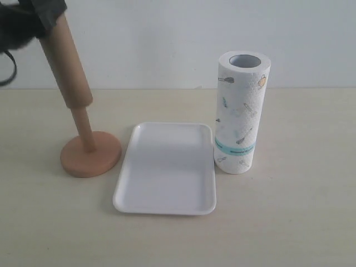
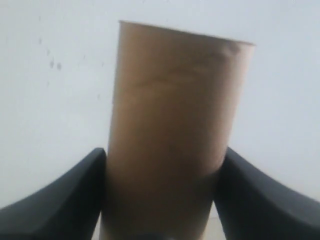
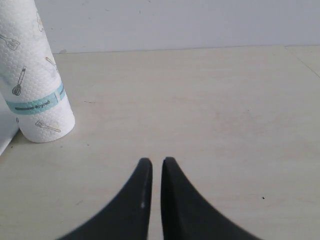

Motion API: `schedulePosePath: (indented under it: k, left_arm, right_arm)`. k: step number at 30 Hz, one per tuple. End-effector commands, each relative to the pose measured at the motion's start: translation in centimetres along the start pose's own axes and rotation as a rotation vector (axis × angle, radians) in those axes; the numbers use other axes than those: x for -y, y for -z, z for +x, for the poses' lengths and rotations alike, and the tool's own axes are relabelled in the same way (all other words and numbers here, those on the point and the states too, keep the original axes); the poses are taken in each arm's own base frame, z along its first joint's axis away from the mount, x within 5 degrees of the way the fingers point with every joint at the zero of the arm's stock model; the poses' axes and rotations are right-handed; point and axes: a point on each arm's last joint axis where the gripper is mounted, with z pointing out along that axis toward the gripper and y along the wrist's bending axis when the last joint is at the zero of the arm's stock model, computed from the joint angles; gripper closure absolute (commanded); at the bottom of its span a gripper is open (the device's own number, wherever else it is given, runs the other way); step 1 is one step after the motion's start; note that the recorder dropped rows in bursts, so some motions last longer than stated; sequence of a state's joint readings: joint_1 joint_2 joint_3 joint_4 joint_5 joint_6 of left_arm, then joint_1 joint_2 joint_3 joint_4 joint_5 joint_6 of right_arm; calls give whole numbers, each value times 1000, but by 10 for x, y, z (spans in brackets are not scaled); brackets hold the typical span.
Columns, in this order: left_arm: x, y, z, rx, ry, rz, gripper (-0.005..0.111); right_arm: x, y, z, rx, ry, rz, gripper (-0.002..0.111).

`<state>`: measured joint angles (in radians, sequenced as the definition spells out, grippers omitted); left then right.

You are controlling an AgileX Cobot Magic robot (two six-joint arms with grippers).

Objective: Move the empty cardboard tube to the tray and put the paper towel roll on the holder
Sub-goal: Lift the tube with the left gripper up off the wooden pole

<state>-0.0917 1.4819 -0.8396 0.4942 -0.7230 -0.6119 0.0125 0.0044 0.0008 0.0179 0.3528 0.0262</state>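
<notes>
My left gripper (image 1: 39, 16) is shut on the top of the empty cardboard tube (image 1: 68, 64), which is tilted and partly lifted off the holder (image 1: 90, 153); the thin rod shows below the tube's lower end. In the left wrist view the brown tube (image 2: 175, 125) fills the space between my two black fingers (image 2: 65, 200). The white tray (image 1: 167, 167) lies flat to the right of the holder. The paper towel roll (image 1: 240, 111) stands upright beside the tray's right edge. My right gripper (image 3: 156, 162) is shut on nothing, low over the table, apart from the roll (image 3: 35, 85).
A pale wooden table (image 1: 289, 222) runs to a white wall (image 1: 167, 39) behind. Part of the tray's rim (image 3: 4, 137) shows next to the roll in the right wrist view.
</notes>
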Motion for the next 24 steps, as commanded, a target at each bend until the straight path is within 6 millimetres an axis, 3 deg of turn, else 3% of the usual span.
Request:
schedulePosePath:
  k: [1, 8, 11, 13, 16, 20, 24]
  left_arm:
    - [19, 14, -64, 61, -73, 11, 103]
    - [51, 40, -156, 232, -128, 67, 103]
    - [68, 50, -188, 264, -135, 142, 103]
    - [77, 55, -196, 251, -134, 199, 103]
    - [95, 61, -195, 205, -153, 336, 103]
    - [129, 65, -173, 71, -227, 433, 103]
    - [153, 63, -103, -100, -221, 398, 103]
  right_arm:
    - [0, 0, -1, 16, 5, 3, 101]
    - [0, 0, -1, 16, 5, 3, 101]
    - [0, 0, -1, 16, 5, 3, 101]
    - [0, 0, -1, 14, 5, 3, 101]
    - [0, 0, -1, 13, 5, 3, 101]
    - [0, 0, -1, 13, 5, 3, 101]
    - [0, 0, -1, 13, 5, 3, 101]
